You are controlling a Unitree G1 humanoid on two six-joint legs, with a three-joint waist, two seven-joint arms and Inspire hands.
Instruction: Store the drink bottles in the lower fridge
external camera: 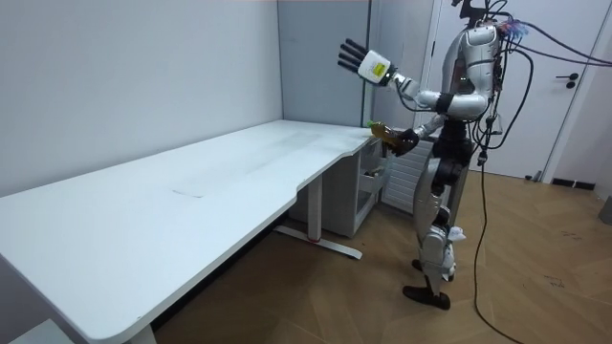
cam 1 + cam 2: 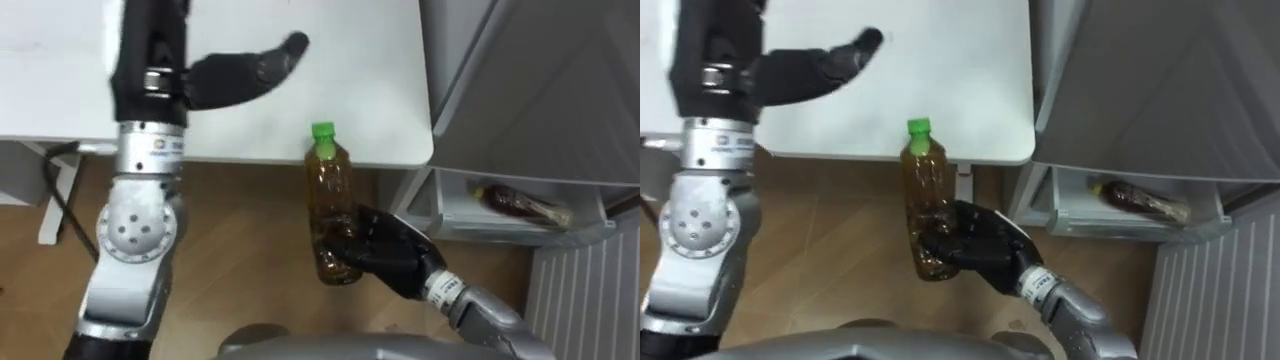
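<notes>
At the far end of the long white table [image 1: 191, 191], beside the grey fridge [image 2: 520, 80], your robot stands upright on the wood floor [image 2: 240, 230], its body turned toward the table's corner.

Its right hand [image 2: 385, 250] is wrapped around the lower half of a clear drink bottle [image 2: 332, 215], fingers and thumb curled about the amber contents. You see the bottle tipped well over, green cap toward the table, held in the air just off the table's near edge and over the floor; it touches nothing but the hand.

Your robot's left hand [image 2: 235, 72] is raised above the tabletop with its fingers stretched out and loose, holding nothing. The room view shows it lifted to about chest height, palm turned outward toward the wall.

To the robot's right, low on the fridge, a white compartment [image 2: 590, 228] stands open. A second drink [image 2: 520, 203], dark in colour, lies on its side in it, well apart from the bottle in the right hand. Whether that compartment is a drawer or a door shelf, you cannot tell from these views.
</notes>
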